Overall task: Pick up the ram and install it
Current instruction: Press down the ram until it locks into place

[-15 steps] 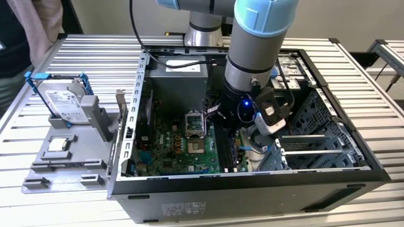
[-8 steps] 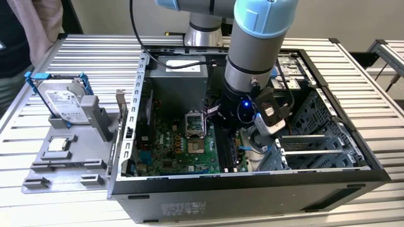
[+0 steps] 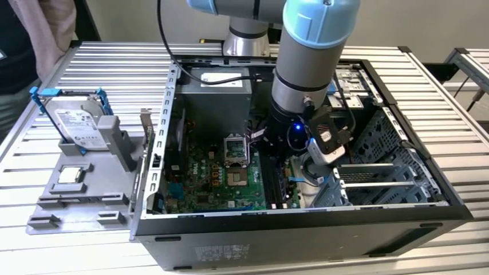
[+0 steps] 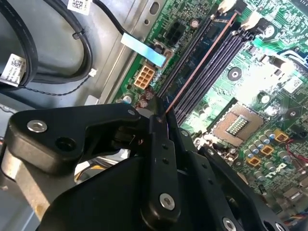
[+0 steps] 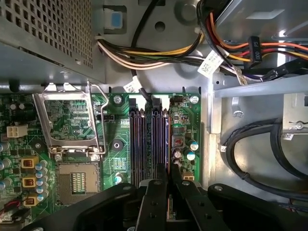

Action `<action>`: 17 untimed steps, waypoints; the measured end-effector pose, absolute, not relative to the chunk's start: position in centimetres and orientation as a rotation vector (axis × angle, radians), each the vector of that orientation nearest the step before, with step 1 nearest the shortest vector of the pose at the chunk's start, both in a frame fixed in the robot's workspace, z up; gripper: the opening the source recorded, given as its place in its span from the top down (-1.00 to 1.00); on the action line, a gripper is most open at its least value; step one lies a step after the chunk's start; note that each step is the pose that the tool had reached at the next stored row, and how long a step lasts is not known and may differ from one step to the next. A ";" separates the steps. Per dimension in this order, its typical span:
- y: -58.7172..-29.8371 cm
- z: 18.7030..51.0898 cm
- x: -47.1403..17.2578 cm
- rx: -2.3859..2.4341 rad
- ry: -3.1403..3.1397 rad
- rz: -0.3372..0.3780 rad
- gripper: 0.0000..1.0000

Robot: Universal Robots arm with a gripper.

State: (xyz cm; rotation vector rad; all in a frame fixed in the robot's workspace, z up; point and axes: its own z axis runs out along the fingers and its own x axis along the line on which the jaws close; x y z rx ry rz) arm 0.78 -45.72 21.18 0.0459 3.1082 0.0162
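My gripper (image 3: 281,172) reaches down into the open computer case (image 3: 306,229), over the green motherboard (image 3: 206,183). In both wrist views its black fingers (image 4: 163,144) are closed on the ram (image 4: 202,60), a thin stick seen edge-on. The stick runs lengthwise along the dark memory slots (image 5: 137,144), at the slot on the side away from the CPU socket (image 5: 74,180). The slots' white end latches (image 4: 252,19) stand at the far end. I cannot tell whether the ram (image 5: 168,149) is seated or just resting in the slot.
Bundled cables (image 5: 159,53) cross above the slots, near the power supply (image 3: 217,86). A metal drive cage (image 3: 382,172) stands close on the exterior view's right. Outside the case, a hard drive (image 3: 77,123) sits in a grey fixture (image 3: 84,200). A person (image 3: 31,34) stands at the exterior view's upper left.
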 end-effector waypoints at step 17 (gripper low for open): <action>-45.8 20.6 0.8 0.038 3.109 0.015 -1.00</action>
